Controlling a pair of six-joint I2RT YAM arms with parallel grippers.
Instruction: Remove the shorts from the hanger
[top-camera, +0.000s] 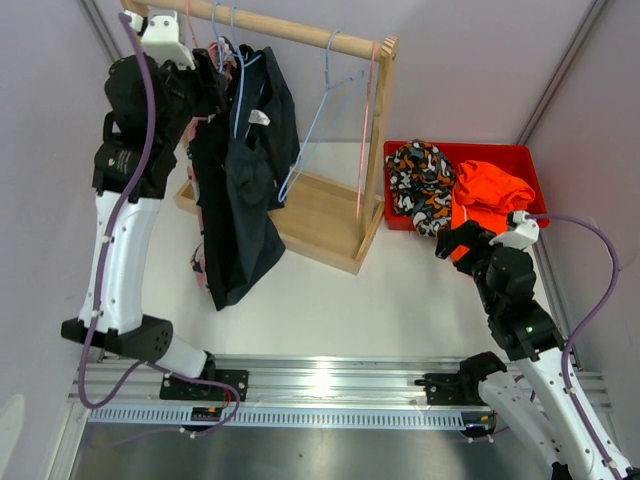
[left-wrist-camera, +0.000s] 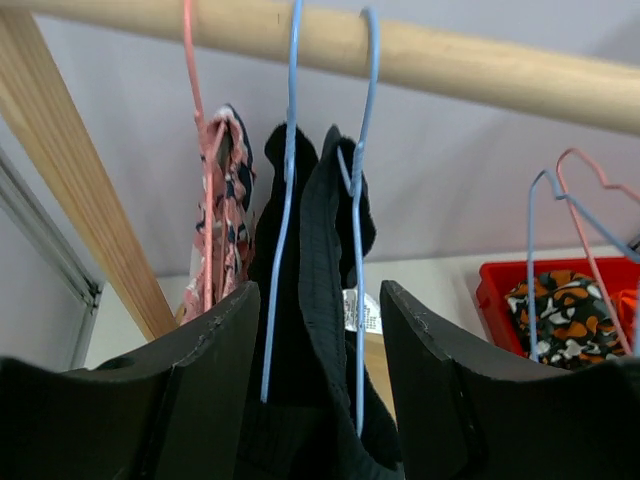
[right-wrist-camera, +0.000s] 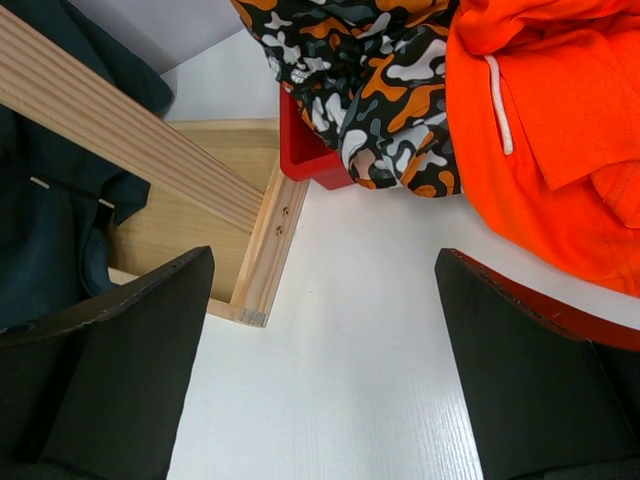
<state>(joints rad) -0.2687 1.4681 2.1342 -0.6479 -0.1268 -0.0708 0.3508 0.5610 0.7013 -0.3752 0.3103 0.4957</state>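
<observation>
Black shorts (top-camera: 240, 200) hang on a blue wire hanger (left-wrist-camera: 360, 200) at the left end of the wooden rod (top-camera: 290, 30). My left gripper (top-camera: 215, 80) is raised beside the rod. In the left wrist view its jaws (left-wrist-camera: 320, 385) stand open on either side of the shorts' waistband (left-wrist-camera: 315, 260) and the hanger wires, not pinching them. A second blue hanger wire (left-wrist-camera: 285, 200) runs beside it. My right gripper (top-camera: 450, 242) is open and empty, well above the white table (right-wrist-camera: 330, 350) at the front of the red bin.
A pink hanger with a patterned garment (left-wrist-camera: 215, 200) hangs left of the shorts. Empty blue (top-camera: 325, 100) and pink (top-camera: 368, 120) hangers hang further right. The red bin (top-camera: 500, 152) holds a camouflage garment (top-camera: 420, 180) and an orange one (top-camera: 490, 195). The rack's wooden base (right-wrist-camera: 170, 140) is near my right gripper.
</observation>
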